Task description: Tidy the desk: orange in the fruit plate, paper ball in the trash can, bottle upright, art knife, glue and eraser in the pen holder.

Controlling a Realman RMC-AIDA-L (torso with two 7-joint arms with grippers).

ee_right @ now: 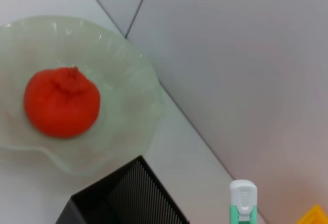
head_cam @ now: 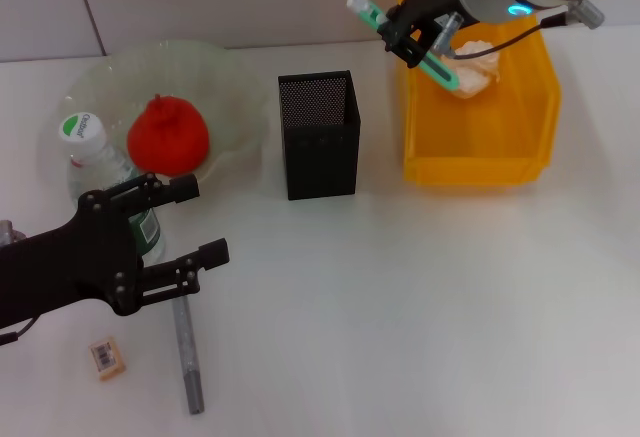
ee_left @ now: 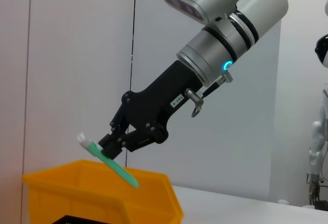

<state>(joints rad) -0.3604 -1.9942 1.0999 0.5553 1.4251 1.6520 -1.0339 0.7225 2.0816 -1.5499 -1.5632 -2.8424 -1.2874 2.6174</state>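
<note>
One right hand (head_cam: 418,45) grips art knife; head view alone shows eraser (head_cam: 107,357).

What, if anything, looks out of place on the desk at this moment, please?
The grey stick and eraser lie loose on the table, far from the pen holder. The right gripper holds the art knife tilted over the yellow bin, not the holder.

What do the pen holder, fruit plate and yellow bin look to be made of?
Pen holder: black metal mesh, judging by its fine perforated walls, matte. Fruit plate: translucent pale-green glass or plastic with a wavy, glossy rim; which one is unclear. Yellow bin: moulded plastic, smooth, uniformly coloured, slightly shiny.
</note>
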